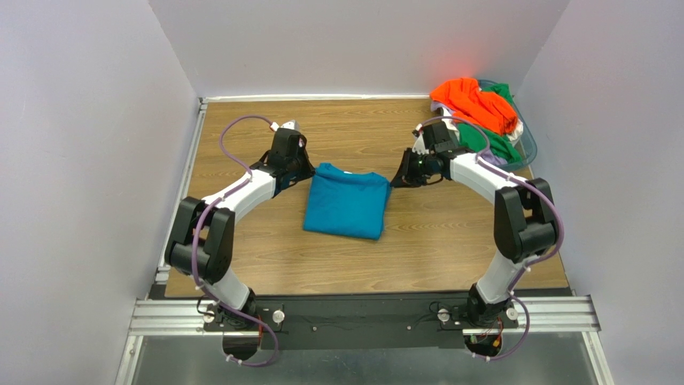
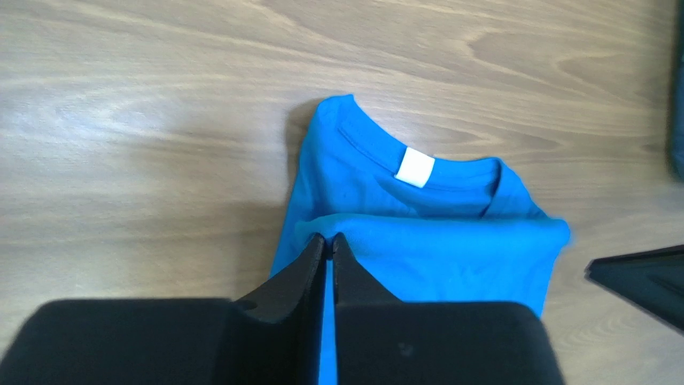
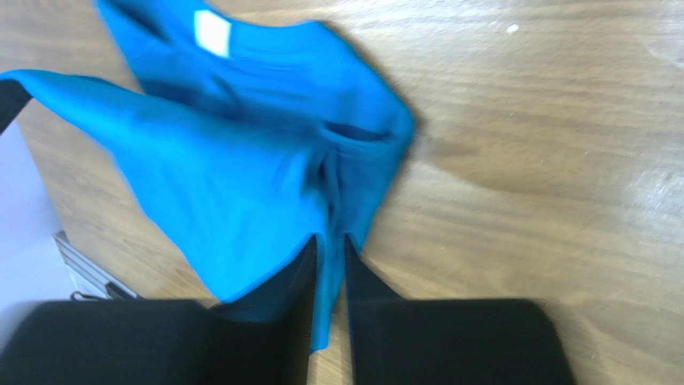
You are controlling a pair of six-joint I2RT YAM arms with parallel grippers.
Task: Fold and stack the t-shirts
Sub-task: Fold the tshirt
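Left claw point(image 1: 309, 175) is pinched tight on the folded edge of the teal t-shirt point(image 1: 347, 207). From its wrist camera you can see a sliver of blue caught between the black fingers point(image 2: 309, 261). Right claw point(image 1: 399, 178) is at the opposite far corner with its jaws a slit apart and cloth lying in the slit. That picture is smeared, so I can't tell whether it is gripping or has let go.

The shirt lies mid-desk between the two claws as a neat rectangle. Its top layer stops short of the collar, leaving the white neck label point(image 2: 415, 168) showing. This looks like the end of a fold.

To finish it well, I'd say both corners should be set down level and released low against the cloth. Each claw should then draw off outward to its own side, not back across the shirt. Any drag would peel that top layer and skew the fold line.

Room looks fine: there is bare desk point(image 1: 449, 241) to the left, to the right and in front of the shirt. The tight spot is the far right corner, where the basket point(image 1: 526, 138) sits heaped with an orange t-shirt point(image 1: 474, 100) and a green t-shirt point(image 1: 491, 146). It is just behind the right arm's wrist, so a wide swing that way could clip it.
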